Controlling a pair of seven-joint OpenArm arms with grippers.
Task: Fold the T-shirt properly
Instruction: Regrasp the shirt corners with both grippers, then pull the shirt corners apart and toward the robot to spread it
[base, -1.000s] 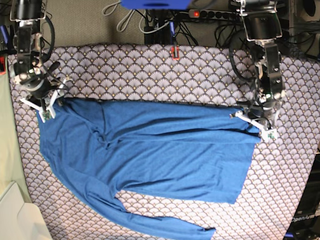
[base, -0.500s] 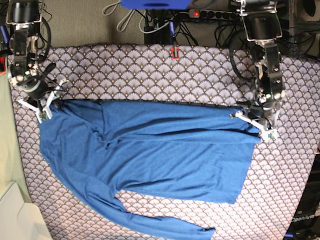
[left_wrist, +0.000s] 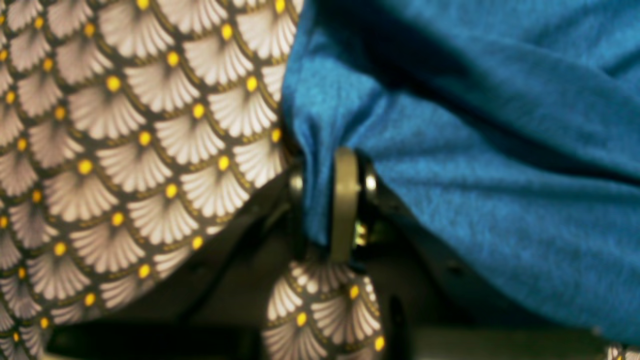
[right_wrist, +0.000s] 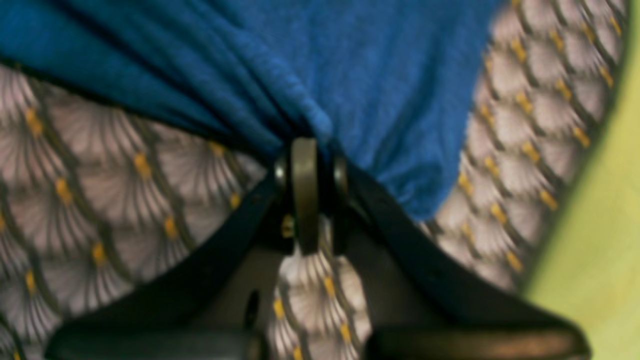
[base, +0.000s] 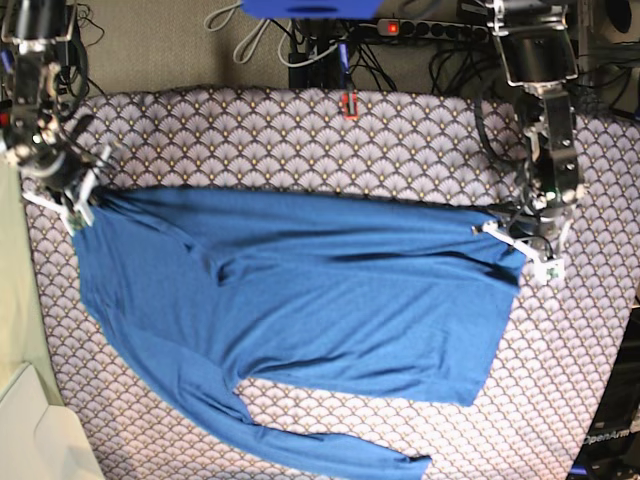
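Both gripping T-shirt (base: 300, 310) edge: left gripper (left_wrist: 332, 200), right gripper (right_wrist: 305, 192). Pinching thin; risking slipping out, bunching on tablecloth (base: 300, 140).

A lab: power strip (base: 425, 27) and tangled cables (base: 330, 50) behind the tablecloth-covered table (base: 300, 130)

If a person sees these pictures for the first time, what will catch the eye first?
First comes the big blue T-shirt, spread wide across the scallop-patterned tablecloth, one long sleeve trailing toward the near edge. Next, the two grippers at its far corners: the right gripper at the base view's left and the left gripper at its right. In each wrist view, the fingers are shut on a bunched fold of blue fabric.
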